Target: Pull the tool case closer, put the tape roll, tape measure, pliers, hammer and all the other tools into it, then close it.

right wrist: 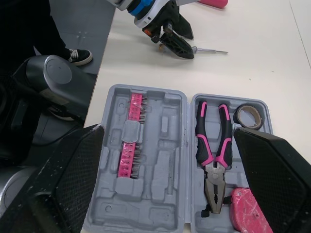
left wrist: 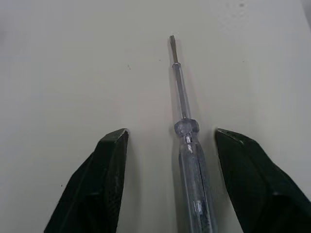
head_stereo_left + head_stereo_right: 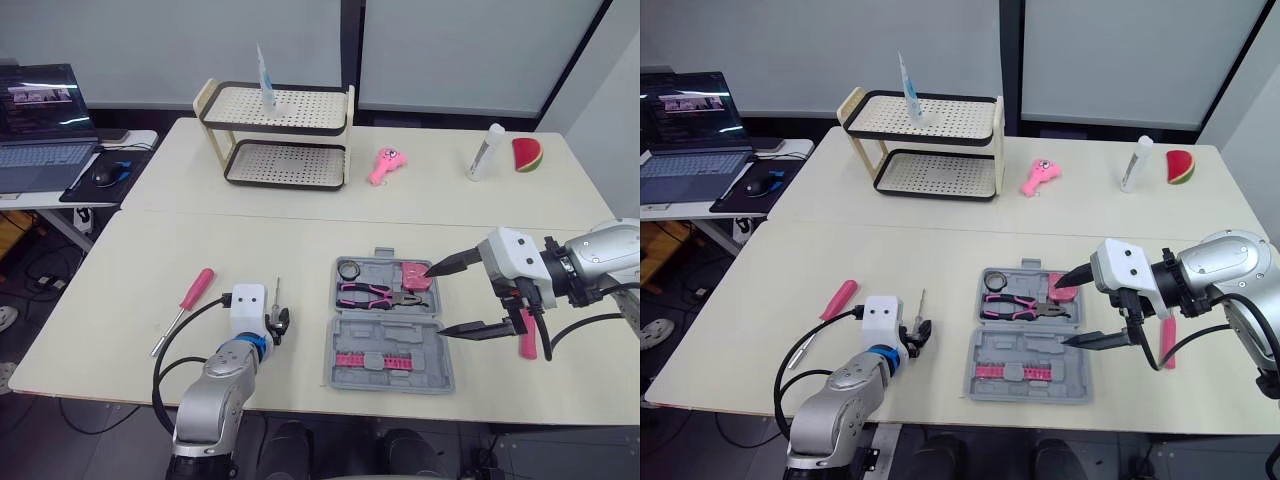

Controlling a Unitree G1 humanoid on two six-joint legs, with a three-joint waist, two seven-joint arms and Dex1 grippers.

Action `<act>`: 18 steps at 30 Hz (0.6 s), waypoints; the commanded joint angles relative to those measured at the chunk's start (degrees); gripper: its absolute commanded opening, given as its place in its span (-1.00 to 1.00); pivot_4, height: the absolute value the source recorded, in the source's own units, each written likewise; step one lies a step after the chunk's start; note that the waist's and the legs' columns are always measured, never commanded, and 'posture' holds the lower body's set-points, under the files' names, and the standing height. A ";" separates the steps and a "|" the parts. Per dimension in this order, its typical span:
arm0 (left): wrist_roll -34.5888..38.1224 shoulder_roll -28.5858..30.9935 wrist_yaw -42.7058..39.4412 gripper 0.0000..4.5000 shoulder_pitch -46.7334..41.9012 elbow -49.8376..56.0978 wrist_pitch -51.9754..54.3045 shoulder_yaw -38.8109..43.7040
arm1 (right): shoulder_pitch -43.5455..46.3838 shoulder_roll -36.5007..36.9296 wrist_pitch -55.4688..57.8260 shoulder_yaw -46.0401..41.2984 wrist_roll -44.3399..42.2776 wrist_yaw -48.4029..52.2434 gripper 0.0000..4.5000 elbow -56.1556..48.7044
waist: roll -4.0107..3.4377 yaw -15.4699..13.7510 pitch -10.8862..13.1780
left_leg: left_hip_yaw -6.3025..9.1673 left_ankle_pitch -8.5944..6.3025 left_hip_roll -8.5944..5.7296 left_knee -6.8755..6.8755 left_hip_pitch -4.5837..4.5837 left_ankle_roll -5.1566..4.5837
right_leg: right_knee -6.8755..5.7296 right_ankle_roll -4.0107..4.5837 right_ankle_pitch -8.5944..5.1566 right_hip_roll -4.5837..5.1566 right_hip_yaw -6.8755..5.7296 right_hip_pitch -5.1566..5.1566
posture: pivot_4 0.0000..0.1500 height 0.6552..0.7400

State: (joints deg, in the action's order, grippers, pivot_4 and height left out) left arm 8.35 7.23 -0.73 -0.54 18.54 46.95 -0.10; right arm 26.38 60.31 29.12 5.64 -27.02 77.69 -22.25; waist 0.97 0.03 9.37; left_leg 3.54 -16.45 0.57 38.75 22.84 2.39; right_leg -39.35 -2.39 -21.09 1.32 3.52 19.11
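Plainly, the clear screwdriver [image 2: 187,141] lies between the left gripper's [image 2: 171,132] parted jaws.

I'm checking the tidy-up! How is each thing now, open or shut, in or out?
tool case, open flat
pliers, in the case
tape roll, in the case
tape measure, in the case
clear screwdriver, on the table
left gripper, open around the clear screwdriver
pink screwdriver, on the table
right gripper, open near the case
laptop, open, screen lit
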 commanded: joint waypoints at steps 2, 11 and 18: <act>-0.07 0.04 -1.08 -0.34 -0.10 -2.03 0.08 0.11 | 0.18 1.16 0.19 -2.02 -0.57 0.20 1.00 -1.41 | -0.01 -0.06 -0.01 | 0.00 0.00 -0.01 0.01 0.00 0.00 | -0.01 0.00 0.00 0.01 0.00 0.00 | 1.00 1.00; 0.19 8.35 -9.39 -0.92 1.91 1.86 -8.20 3.59 | -1.35 1.33 0.97 -3.68 -1.20 -1.63 1.00 -2.85 | 0.00 0.04 0.01 | 0.00 0.00 0.02 0.01 0.00 0.00 | -0.04 0.00 0.00 0.01 0.01 0.04 | 1.00 1.00; 3.60 23.54 -31.97 -0.92 -3.91 3.39 -22.65 0.17 | -5.83 2.50 3.07 -8.46 -2.20 -4.68 1.00 -5.60 | -0.02 -0.31 0.04 | 0.04 0.00 -0.03 0.00 0.04 0.01 | -0.06 0.00 0.00 0.06 -0.05 0.06 | 1.00 1.00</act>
State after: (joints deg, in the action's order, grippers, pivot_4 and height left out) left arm 10.07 28.74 -25.81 -2.32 19.06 28.26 1.86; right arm 21.13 61.67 31.65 0.10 -28.32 73.87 -25.83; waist 0.95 -0.27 9.40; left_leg 3.61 -16.45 0.54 38.75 22.91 2.39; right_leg -39.36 -2.38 -21.09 1.38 3.43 19.16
